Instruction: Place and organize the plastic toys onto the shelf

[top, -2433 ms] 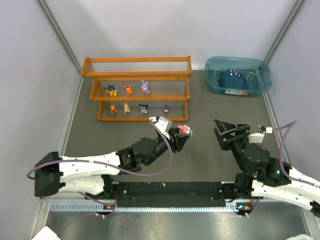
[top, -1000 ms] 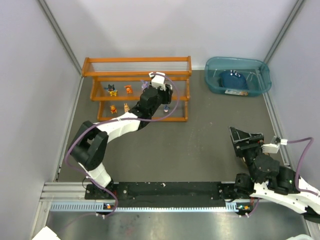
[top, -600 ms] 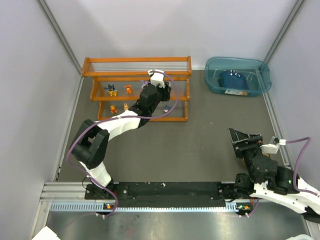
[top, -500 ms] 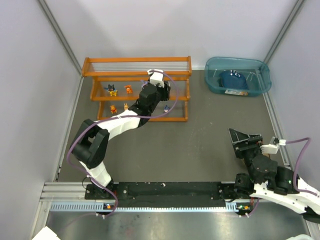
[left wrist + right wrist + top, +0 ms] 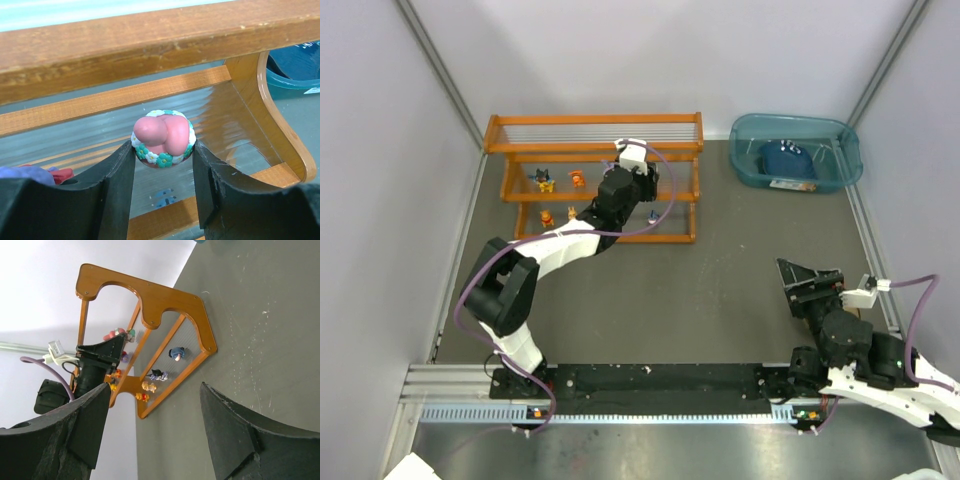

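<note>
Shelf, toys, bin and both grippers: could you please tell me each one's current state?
left gripper: shut on the pink toy, at the shelf.
pink toy: gripped between the fingers, not yet released.
right gripper: open, empty.
shelf: upright, other toys standing on its two lower tiers.
teal bin: holds a dark blue object.

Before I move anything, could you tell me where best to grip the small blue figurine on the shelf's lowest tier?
I would pinch the blue figurine across its body, side to side, from the shelf's open front, slightly above. It stands upright with space on both sides, and the next tier rises behind.
</note>
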`<state>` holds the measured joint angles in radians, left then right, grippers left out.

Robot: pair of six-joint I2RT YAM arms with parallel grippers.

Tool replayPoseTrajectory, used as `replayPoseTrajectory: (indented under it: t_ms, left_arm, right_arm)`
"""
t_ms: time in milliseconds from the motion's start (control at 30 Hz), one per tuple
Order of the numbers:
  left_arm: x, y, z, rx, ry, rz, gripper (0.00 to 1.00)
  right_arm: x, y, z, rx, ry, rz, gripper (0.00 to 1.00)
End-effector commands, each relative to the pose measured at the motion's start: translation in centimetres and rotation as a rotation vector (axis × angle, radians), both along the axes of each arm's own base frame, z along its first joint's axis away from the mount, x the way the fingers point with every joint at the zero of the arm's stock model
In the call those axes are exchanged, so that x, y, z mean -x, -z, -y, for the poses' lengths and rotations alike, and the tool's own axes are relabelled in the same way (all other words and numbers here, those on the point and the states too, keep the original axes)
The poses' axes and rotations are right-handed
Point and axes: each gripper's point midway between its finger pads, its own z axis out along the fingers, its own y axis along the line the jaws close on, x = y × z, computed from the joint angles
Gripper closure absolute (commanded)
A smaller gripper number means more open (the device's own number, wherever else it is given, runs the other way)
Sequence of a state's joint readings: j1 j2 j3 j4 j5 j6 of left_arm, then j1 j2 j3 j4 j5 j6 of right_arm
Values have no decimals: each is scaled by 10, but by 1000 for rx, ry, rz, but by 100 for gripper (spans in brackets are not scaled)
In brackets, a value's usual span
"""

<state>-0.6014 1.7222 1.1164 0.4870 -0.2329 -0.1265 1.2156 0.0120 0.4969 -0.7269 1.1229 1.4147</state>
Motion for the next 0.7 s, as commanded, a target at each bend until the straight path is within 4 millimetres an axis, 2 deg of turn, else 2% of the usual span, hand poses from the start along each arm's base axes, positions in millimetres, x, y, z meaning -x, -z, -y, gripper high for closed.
replayPoseTrajectory:
  t_ms: [0, 667]
  left_arm:
    - [-4, -20, -3, 38, -14, 53, 99]
    - [2, -7, -10, 35, -35, 19, 98]
  right_arm:
    - [2, 1, 1, -28, -12, 3, 28]
    - [3, 5, -1, -32, -18, -7, 28]
